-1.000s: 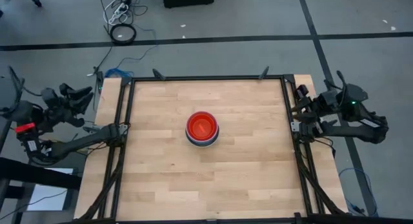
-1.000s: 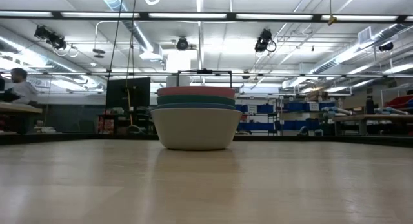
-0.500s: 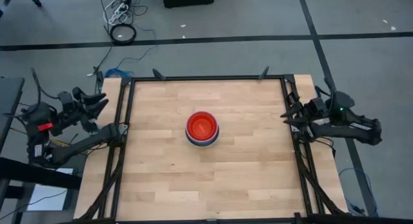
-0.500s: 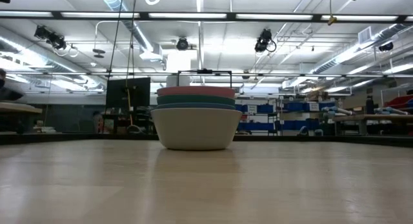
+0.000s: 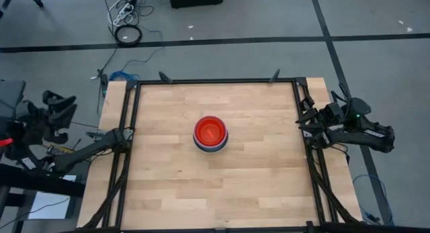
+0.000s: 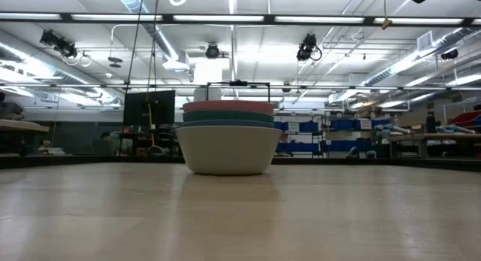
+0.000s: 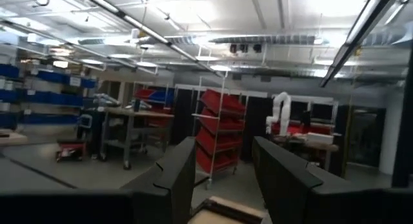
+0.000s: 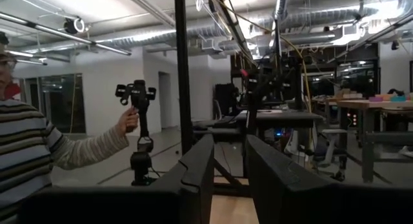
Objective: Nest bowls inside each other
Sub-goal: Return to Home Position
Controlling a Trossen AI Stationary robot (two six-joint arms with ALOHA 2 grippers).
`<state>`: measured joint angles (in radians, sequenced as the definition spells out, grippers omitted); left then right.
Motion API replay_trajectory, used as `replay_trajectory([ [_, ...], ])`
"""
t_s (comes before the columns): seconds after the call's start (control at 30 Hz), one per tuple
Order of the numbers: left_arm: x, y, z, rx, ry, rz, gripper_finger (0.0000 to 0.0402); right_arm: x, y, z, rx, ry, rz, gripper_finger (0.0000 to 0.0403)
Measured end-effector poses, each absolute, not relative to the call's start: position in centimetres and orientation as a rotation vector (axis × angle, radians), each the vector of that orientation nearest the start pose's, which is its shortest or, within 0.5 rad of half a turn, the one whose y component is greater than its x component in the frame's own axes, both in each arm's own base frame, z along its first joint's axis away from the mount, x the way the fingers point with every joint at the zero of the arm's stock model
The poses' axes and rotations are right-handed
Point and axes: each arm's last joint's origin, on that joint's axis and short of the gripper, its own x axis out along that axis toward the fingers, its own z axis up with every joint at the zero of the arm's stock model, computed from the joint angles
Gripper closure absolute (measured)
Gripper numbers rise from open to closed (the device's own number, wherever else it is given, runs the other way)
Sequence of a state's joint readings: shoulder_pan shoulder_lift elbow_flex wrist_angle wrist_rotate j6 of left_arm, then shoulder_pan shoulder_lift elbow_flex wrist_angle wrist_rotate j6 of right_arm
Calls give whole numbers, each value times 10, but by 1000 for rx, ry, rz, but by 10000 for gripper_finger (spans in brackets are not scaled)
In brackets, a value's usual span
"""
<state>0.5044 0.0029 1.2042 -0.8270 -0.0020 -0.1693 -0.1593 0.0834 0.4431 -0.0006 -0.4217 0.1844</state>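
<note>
The bowls (image 5: 211,133) stand nested in one stack at the middle of the wooden table, with the orange-red one innermost on top. In the low view the stack (image 6: 228,147) rests on its pale outer bowl, with blue, green and pink rims above it. My left gripper (image 5: 62,115) is off the table beyond its left edge, open and with nothing between its fingers (image 7: 222,179). My right gripper (image 5: 301,119) is at the table's right edge, mostly shut and with nothing in it (image 8: 229,175). Both are far from the stack.
A black frame (image 5: 127,125) runs along the table's edges. Bare wood (image 5: 255,179) lies all round the stack. In the right wrist view a person in a striped sleeve (image 8: 39,159) holds up a hand-held device (image 8: 137,95) beyond the table.
My left gripper has swung a little toward the table, then drawn back away from its left edge and risen. My right arm has sunk a little at the table's right edge. The stack of bowls has stayed where it was.
</note>
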Motion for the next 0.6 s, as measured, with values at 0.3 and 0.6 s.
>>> replay_trajectory([
  [0.3, -102, -70, 383, -59, -327, 506, 238, 55, 3, 301, 89, -314, 290, 323],
  [0.6, -62, -44, 355, -102, -128, 573, 238, 55, 3, 301, 85, -317, 289, 323],
])
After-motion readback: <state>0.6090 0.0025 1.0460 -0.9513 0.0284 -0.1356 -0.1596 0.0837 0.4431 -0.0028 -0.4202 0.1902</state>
